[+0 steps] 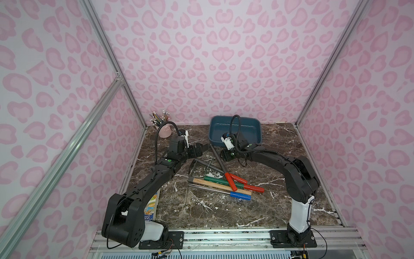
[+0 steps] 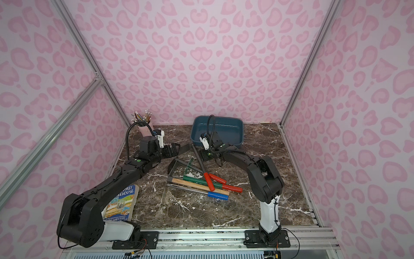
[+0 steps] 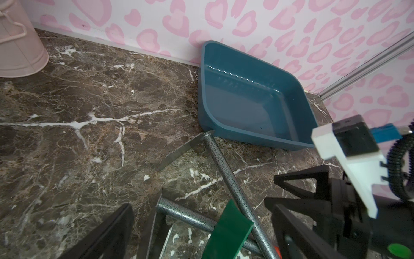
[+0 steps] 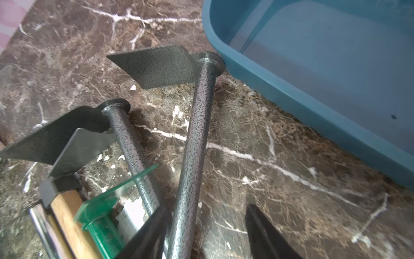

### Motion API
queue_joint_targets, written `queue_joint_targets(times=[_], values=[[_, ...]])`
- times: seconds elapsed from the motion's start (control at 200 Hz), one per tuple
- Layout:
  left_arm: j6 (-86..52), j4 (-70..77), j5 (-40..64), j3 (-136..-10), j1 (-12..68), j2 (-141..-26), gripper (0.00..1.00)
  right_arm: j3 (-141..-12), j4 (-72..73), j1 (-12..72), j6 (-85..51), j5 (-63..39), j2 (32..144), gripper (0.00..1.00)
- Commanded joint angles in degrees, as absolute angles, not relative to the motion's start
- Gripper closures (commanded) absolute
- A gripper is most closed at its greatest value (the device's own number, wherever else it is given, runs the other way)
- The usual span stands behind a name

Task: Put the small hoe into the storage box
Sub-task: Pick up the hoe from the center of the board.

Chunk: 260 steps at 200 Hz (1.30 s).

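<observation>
Found the small hoe [image 1: 216, 158] (speckled dark grey metal shaft, flat rectangular blade set crosswise, red plastic grip) lying flat on the brown, white-veined marble tabletop [image 1: 208, 213], outside the shallow dark blue plastic storage box [image 1: 246, 130]. Placed its head right at the box's near outer corner in both wrist views; cannot tell touching from just beside. Traced the shaft from there back toward the robot's base, red grip resting across the green-shafted tool [image 1: 212, 179] in the tool pile.

Saw the right gripper [image 4: 207, 209] low over the hoe's shaft, black fingers [image 4: 145, 237] straddling it partway along. Put one finger against or just beside the shaft and the other standing off, with bare marble between. Half-spread, clamped on nothing.

Logged the left gripper [image 1: 203, 148] spread fully wide, holding nothing, just beside the hoe's blade on the side away from the box.

Noted the box set against the pink-patterned back wall [image 1: 224, 67].

Also in the pile: wooden-handled hammer [image 1: 201, 181], second speckled grey tool [image 1: 238, 179] with red grip, chrome rod [image 1: 240, 195] with blue grip. Off to the left: pale pink cup [image 1: 165, 132] of pencils in the back corner, and a paperback book [image 2: 122, 204] under the left arm.
</observation>
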<state>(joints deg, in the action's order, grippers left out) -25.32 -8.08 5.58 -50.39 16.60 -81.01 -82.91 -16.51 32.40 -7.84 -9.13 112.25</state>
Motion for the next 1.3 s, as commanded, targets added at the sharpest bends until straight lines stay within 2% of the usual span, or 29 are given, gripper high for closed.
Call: queue_joint_targets(times=[0.0,0.26,0.605,1.16,1.295], values=[[-25.5,-6.7,6.2,-50.2,16.6,-80.6,0.0,-85.2,-19.1,33.4,-6.8,-9.7,114.4,0.42],[-26.1,-6.7,6.6,-49.6,16.9,-80.1,0.01,-90.2,-22.1,35.5,-6.7,-7.8,120.1,0.43],[-26.6,-6.8,7.1,-48.9,17.0,-79.2,0.01,-96.5,-26.3,36.1,-7.4,-5.3,126.3,0.54],[-28.8,-8.8,8.6,-50.8,17.0,-77.7,0.01,-97.1,-26.1,36.5,-8.3,-3.6,123.3,1.0],[-30.5,-9.0,10.3,-52.4,17.0,-77.9,0.01,-93.8,-22.9,36.5,-8.6,-4.1,119.0,1.0]])
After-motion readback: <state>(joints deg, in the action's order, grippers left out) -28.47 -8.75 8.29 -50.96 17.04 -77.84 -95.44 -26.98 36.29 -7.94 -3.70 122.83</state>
